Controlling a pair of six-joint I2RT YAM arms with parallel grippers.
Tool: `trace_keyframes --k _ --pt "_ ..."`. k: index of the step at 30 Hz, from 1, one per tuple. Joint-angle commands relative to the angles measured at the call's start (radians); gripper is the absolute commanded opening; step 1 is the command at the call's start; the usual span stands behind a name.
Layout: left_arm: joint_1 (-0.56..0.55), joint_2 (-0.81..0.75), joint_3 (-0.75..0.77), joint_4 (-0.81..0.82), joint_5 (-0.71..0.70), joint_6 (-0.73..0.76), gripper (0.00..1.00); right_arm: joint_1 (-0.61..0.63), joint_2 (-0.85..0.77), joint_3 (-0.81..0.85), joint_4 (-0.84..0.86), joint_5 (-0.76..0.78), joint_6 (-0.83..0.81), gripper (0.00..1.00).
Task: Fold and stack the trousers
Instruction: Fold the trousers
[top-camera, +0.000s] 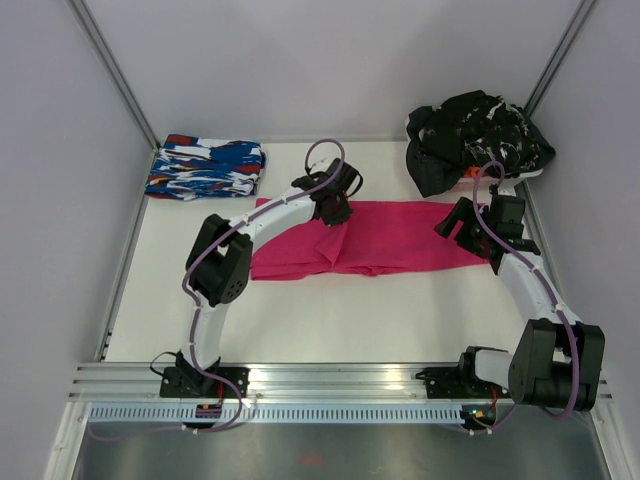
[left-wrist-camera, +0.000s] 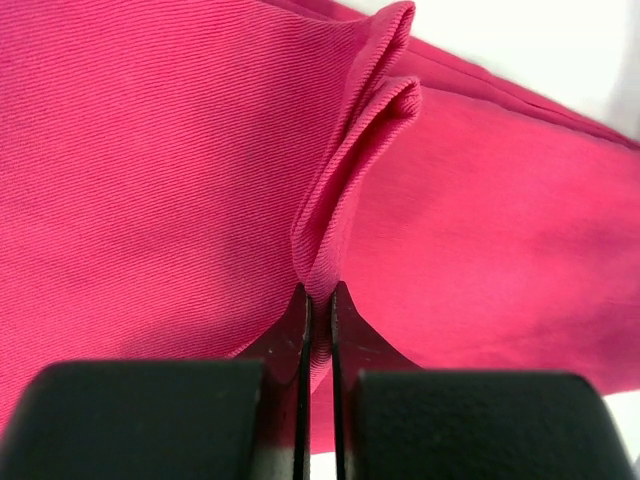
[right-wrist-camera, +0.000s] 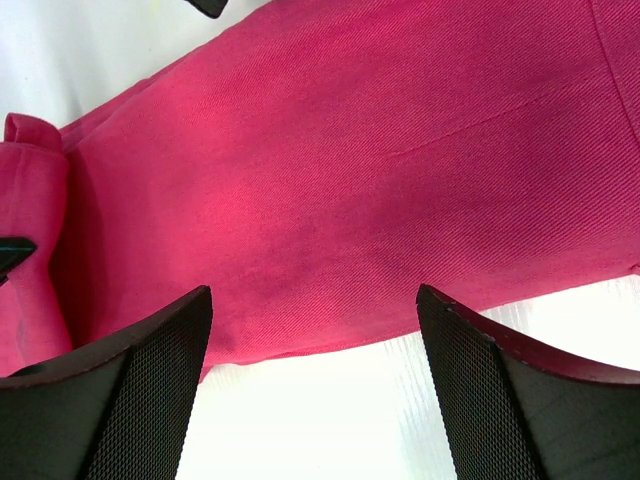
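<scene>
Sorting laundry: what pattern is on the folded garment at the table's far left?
Folded garment: blue, white and red streaks, best in the top external view.

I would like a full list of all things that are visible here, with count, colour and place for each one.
trousers: one, bright pink, lying across the middle
patterned garment: one, blue, white and red, folded, far left corner
black clothes: one heap, black with white flecks, far right corner
table: one, white, under everything
left hand: one, black, shut on a raised fold of the trousers
right hand: one, black, open above the trousers' right end
</scene>
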Motion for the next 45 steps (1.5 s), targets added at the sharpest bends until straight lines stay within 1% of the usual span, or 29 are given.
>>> trace_keyframes --k 1,4,8,13,22,31,39,40,41,42,44,45 --pt "-0.035 0.028 0.100 0.015 0.008 -0.030 0.02 0.003 -0.027 0.001 0.018 -0.007 0.004 0.89" --pt "-0.036 0.046 0.096 0.002 0.027 -0.041 0.02 0.003 -0.027 0.004 0.015 -0.004 -0.001 0.89" --pt "-0.051 0.038 0.074 0.021 0.039 -0.034 0.02 0.003 -0.022 -0.002 0.021 -0.001 0.004 0.89" --pt "-0.062 0.051 0.099 0.034 0.050 -0.017 0.02 0.003 -0.019 -0.002 0.025 -0.010 0.011 0.89" --pt "-0.073 0.066 0.114 0.049 0.074 -0.037 0.02 0.003 -0.025 -0.007 0.031 -0.009 0.014 0.89" --pt "-0.087 0.106 0.189 0.054 0.085 -0.053 0.02 0.003 -0.022 -0.008 0.041 -0.018 0.019 0.89" --pt "-0.093 0.143 0.204 0.060 0.152 -0.047 0.03 0.003 -0.018 -0.008 0.045 -0.024 0.022 0.89" --pt "-0.093 0.132 0.208 0.061 0.163 -0.023 0.08 0.003 -0.018 -0.008 0.044 -0.024 0.019 0.89" --pt "-0.093 0.124 0.208 0.066 0.175 -0.001 0.19 0.003 -0.018 -0.005 0.042 -0.024 0.019 0.89" --pt "-0.093 0.114 0.208 0.066 0.194 0.015 0.56 0.003 -0.018 -0.002 0.041 -0.024 0.021 0.89" --pt "-0.088 0.065 0.209 0.029 0.191 0.061 0.74 0.003 -0.018 0.009 0.036 -0.038 0.019 0.89" --pt "-0.085 0.040 0.206 0.012 0.165 0.077 0.89 0.003 -0.018 0.015 0.036 -0.047 0.019 0.89"
